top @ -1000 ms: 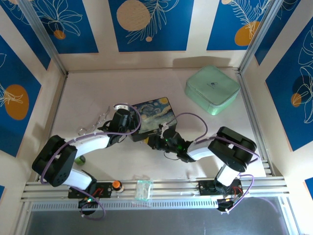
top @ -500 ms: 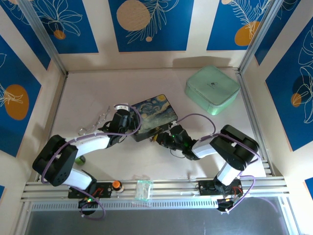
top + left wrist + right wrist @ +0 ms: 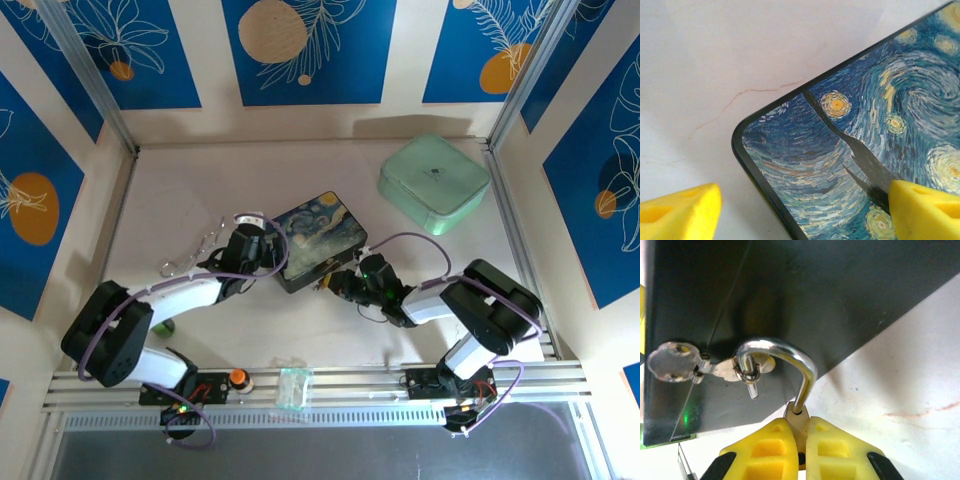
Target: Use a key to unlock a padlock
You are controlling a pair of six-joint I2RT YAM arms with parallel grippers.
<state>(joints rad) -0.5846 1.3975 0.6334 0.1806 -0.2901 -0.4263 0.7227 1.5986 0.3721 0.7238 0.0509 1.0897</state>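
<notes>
The small brass padlock (image 3: 798,413) is pinched between my right gripper's (image 3: 801,424) yellow fingers. Its silver shackle (image 3: 790,351) stands sprung open, the free end hanging loose through the ring of the box's clasp (image 3: 735,371). In the top view that gripper (image 3: 337,283) sits at the near right side of the starry-night box (image 3: 320,235). My left gripper (image 3: 802,215) is open, straddling the box's left edge by its far corner: one finger over the lid, the other over the table. The key is out of view.
A mint-green case (image 3: 433,183) lies at the back right. A shiny wiry thing (image 3: 190,257), too small to identify, lies left of my left arm. A green object (image 3: 163,327) sits by that arm's base. The aluminium rail (image 3: 330,380) runs along the near edge.
My right gripper has drawn back to the right with the padlock, and the box has turned a little. The left gripper's jaws have widened.
</notes>
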